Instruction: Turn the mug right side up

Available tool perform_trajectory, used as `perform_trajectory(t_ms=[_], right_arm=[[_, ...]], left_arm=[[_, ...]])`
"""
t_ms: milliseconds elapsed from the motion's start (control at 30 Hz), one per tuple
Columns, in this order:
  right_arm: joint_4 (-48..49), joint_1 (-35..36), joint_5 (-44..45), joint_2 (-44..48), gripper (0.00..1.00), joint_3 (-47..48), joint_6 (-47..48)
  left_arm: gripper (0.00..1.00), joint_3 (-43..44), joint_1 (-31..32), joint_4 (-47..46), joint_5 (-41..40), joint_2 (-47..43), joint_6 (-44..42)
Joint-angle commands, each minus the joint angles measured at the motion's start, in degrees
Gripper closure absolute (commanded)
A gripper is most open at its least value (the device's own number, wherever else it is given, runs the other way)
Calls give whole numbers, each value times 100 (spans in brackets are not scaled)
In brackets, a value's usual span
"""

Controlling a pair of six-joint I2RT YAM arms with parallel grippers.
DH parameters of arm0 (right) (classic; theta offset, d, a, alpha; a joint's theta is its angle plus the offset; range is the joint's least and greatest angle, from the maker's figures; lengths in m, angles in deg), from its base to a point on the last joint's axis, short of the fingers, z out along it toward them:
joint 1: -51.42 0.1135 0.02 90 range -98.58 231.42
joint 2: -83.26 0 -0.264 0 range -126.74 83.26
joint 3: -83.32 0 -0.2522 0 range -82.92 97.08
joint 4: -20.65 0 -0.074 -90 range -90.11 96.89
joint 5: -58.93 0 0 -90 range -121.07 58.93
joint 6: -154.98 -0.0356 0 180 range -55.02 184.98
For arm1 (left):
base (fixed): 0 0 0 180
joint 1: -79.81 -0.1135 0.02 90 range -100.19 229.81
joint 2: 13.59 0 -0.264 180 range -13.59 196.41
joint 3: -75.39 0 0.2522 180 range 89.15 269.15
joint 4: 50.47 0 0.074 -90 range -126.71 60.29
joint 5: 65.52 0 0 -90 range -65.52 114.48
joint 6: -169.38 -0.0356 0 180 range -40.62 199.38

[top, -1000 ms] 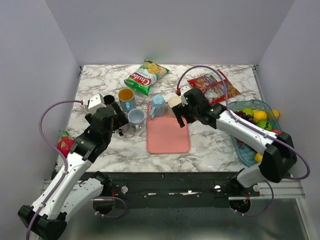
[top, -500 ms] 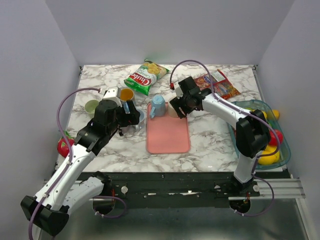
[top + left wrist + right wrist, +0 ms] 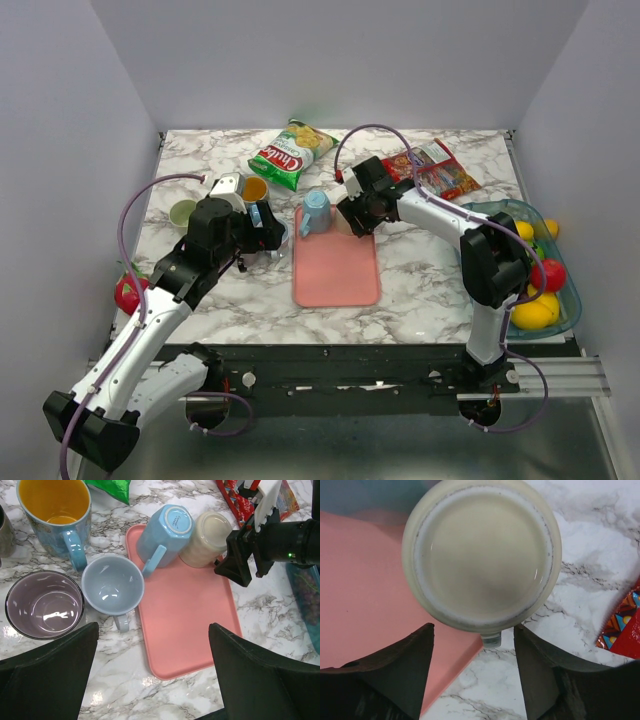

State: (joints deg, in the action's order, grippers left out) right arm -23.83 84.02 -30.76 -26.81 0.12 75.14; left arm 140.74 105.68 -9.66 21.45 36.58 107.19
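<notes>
A cream mug stands upside down, base up, at the back right corner of the pink tray; its handle points to the front right. My right gripper hovers just above it, open, one finger on each side of the handle, touching nothing. In the top view the right gripper hides most of this mug. A light blue mug also stands base up on the tray, next to the cream mug. My left gripper is open and empty, above the cups left of the tray.
Left of the tray stand an upright mug with an orange inside, a grey-blue cup and a dark purple cup. A green chips bag and red candy bag lie at the back. A fruit bin is at right.
The right arm lowered its open gripper over the cream mug. The left arm moved right over the cups left of the tray. Little moved in the last half second.
</notes>
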Motion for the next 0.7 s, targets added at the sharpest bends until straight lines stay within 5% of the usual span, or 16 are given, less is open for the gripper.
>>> perform_trajectory(t_ms=[0, 267, 533, 667], right_arm=[[435, -26, -67, 90, 32, -253, 110], [523, -26, -199, 64, 47, -342, 127], [804, -26, -58, 231, 49, -438, -92], [840, -26, 153, 204, 61, -377, -136]], left_arm=[[1, -105, -55, -164, 171, -34, -83], [1, -202, -82, -253, 259, -43, -57], [1, -211, -99, -279, 294, -8, -66], [1, -237, -108, -279, 294, 10, -66]])
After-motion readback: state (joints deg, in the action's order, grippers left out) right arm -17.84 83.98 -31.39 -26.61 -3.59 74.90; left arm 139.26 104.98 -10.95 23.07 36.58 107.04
